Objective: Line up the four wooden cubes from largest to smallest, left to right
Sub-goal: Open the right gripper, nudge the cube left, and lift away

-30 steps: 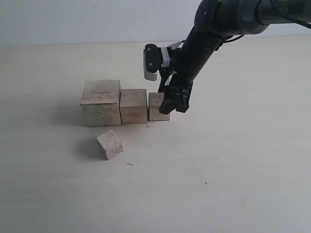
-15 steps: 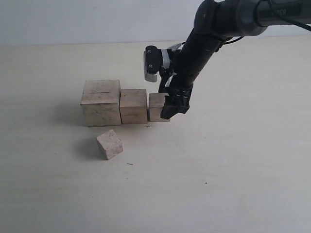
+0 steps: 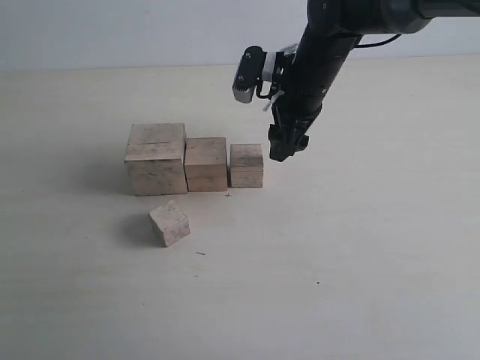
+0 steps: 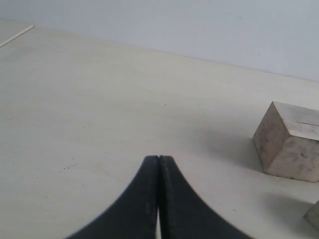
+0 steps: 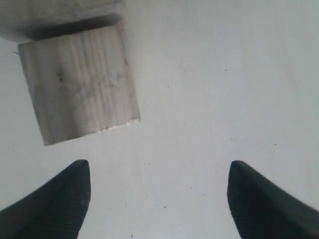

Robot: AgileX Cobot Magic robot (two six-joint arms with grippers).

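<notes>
Largest cube (image 3: 155, 159): left end of row, slit up. 2nd cube (image 3: 206, 163), 3rd cube (image 3: 246, 166): close-set to its right, descending order OK. Smallest cube (image 3: 169, 223): loose on table (image 3: 375, 262) in front of row, skewed; belongs right of 3rd cube. Right jaws: spread, empty, hovering near that slot. Left jaws: pressed together, idle.
</notes>
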